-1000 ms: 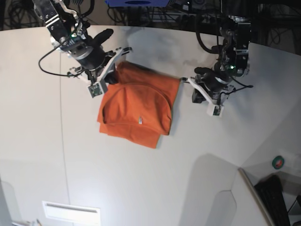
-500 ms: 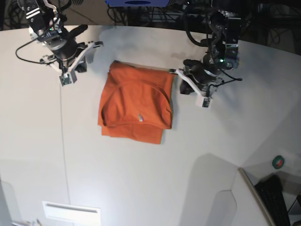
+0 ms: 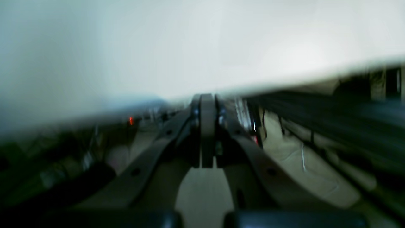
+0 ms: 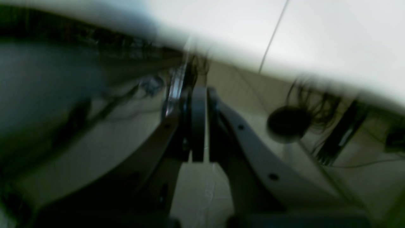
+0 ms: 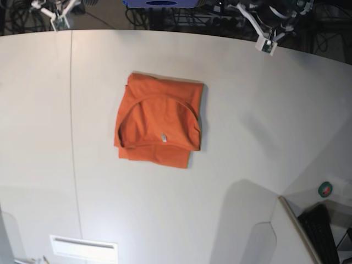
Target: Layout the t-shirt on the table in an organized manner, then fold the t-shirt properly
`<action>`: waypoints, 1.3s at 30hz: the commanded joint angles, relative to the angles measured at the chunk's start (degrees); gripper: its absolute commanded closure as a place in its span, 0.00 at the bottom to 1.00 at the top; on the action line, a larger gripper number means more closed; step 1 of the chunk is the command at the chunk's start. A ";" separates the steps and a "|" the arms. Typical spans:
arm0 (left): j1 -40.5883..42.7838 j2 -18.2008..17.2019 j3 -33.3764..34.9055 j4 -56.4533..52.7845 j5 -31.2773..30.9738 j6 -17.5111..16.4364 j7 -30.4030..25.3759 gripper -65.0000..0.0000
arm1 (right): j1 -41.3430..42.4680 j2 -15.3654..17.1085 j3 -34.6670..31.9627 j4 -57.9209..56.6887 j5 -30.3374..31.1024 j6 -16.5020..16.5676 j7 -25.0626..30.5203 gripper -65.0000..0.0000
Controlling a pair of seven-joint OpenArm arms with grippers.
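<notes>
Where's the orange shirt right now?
In the base view, the t-shirt lies folded on the table, left of centre, right of the thin seam line.

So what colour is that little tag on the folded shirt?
The tag is grey, on the orange t-shirt; it shows best in the base view.

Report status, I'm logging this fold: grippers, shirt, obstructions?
Left gripper shut, empty. Right gripper shut, empty. Orange t-shirt folded into a compact bundle on the table, neckline and tag showing. Nothing touching it.
</notes>
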 commanded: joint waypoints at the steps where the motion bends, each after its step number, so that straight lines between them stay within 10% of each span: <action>1: 1.94 -1.15 -0.13 0.60 -0.59 -0.31 -0.60 1.00 | -2.09 0.08 0.01 0.18 0.09 0.04 0.50 1.00; 12: -8.17 -5.10 15.79 -25.77 -0.42 -0.13 -0.87 1.00 | 17.78 -5.73 -16.43 -42.54 0.09 0.21 0.76 1.00; 19: -19.95 -1.23 23.52 -48.01 -0.42 0.04 -2.71 1.00 | 34.04 -6.87 -28.30 -69.88 0.18 0.30 3.75 1.00; 22: -24.79 2.55 23.79 -63.05 -0.42 0.04 -10.89 1.00 | 39.14 -7.04 -38.06 -82.81 0.00 0.30 14.30 1.00; 27: -31.65 8.26 23.70 -93.38 -0.42 0.04 -43.15 1.00 | 43.19 -7.40 -49.66 -97.49 0.27 0.30 38.13 1.00; 31: -32.35 10.63 23.26 -102.08 -0.77 0.04 -65.31 1.00 | 43.01 -7.92 -49.93 -98.10 0.27 0.30 45.86 1.00; 39: -34.72 10.19 23.70 -99.44 -0.59 0.04 -61.09 1.00 | 44.07 -12.06 -49.66 -98.54 0.27 -0.05 45.77 1.00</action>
